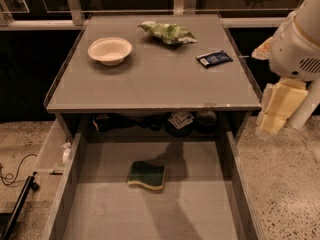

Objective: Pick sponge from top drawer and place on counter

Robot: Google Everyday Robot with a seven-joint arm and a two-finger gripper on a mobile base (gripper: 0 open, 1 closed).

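Observation:
The sponge, dark green on top with a pale yellow layer below, lies flat on the floor of the open top drawer, near its middle. The drawer is pulled out below the front edge of the grey counter. My gripper hangs at the right edge of the view, beside the counter's front right corner. It is above and well to the right of the sponge, outside the drawer, and holds nothing that I can see.
On the counter stand a cream bowl at the back left, a wrinkly light-green chip bag at the back middle and a small dark blue packet at the right. Dark clutter sits under the counter behind the drawer. A cable lies on the floor at left.

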